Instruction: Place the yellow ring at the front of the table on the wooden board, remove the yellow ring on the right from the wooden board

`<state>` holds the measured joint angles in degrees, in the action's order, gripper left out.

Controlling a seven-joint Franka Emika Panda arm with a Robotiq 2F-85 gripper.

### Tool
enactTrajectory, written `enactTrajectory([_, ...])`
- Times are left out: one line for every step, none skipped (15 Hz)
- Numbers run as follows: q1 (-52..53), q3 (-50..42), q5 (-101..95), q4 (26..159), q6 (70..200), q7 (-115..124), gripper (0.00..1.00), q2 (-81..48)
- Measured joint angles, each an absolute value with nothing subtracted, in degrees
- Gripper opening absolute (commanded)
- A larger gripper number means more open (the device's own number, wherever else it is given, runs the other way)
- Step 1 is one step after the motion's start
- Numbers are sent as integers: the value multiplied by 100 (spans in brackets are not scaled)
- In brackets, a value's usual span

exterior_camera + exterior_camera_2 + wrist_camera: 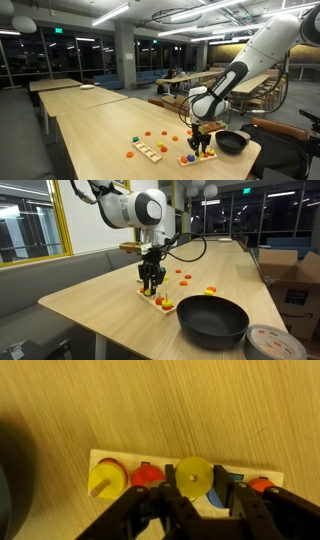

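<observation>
A wooden peg board lies on the table; it also shows in both exterior views. A yellow ring sits on its left peg in the wrist view, with a red ring beside it and another red ring at the right end. My gripper hangs straight over the board. Its fingers are closed on a second yellow ring, held beside a blue piece. I cannot tell whether this ring touches the board.
A black bowl stands close beside the board. A second flat wooden board and loose coloured rings lie further along the table. A round grey lid and a cardboard box are near the table's end.
</observation>
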<state>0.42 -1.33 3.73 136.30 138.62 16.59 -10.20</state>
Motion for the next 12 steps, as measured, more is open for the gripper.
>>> enactTrajectory([51, -131, 373, 13645, 13862, 1659, 17, -1020])
enactTrajectory([58, -129, 373, 13669, 13862, 1659, 17, -1025])
enactTrajectory([64, -129, 373, 13702, 13862, 1659, 17, -1036])
enactTrajectory([65, -129, 373, 13726, 13862, 1659, 17, -1046])
enactTrajectory([65, -129, 373, 13744, 13862, 1659, 17, -1052])
enactTrajectory([65, -129, 373, 13754, 13862, 1659, 17, -1057])
enactTrajectory([65, -129, 373, 13759, 13862, 1659, 17, -1061])
enactTrajectory([65, -130, 373, 13760, 13861, 1659, 17, -1062])
enactTrajectory([65, -131, 373, 13760, 13861, 1659, 17, -1061])
enactTrajectory([65, -132, 373, 13760, 13861, 1659, 17, -1061])
enactTrajectory([64, -135, 373, 13760, 13861, 1659, 17, -1061])
enactTrajectory([63, -139, 373, 13760, 13861, 1659, 17, -1059])
